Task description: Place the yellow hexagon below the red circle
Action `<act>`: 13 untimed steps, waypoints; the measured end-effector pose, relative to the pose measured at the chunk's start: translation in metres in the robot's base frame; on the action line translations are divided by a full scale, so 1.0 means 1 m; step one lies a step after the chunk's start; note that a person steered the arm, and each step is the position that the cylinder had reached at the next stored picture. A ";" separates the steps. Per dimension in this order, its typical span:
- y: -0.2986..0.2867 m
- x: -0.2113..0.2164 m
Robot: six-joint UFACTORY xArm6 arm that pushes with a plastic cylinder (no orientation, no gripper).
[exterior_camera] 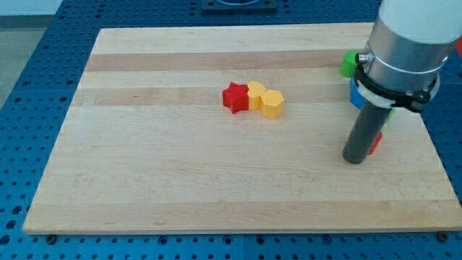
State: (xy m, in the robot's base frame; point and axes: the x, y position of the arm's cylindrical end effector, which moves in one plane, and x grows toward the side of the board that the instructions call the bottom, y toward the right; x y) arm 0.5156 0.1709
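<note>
Yellow hexagon [272, 104] sits mid-table, well apart from the tip [354, 159] beside a partly hidden red block [375, 142]; no fingers fitted.

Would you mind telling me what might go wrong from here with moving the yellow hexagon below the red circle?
1. The yellow hexagon touches another yellow block, which touches the red star; a push may drag all three.
2. My tip sits against a red block, largely hidden by the rod, so I may knock it when moving off.
3. Green and blue blocks crowd that side.
</note>
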 end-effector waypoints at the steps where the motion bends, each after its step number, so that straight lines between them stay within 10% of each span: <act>1: 0.007 -0.007; 4: -0.040 -0.013; 9: -0.062 -0.146; 13: -0.117 -0.118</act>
State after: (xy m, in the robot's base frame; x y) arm 0.3976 0.0543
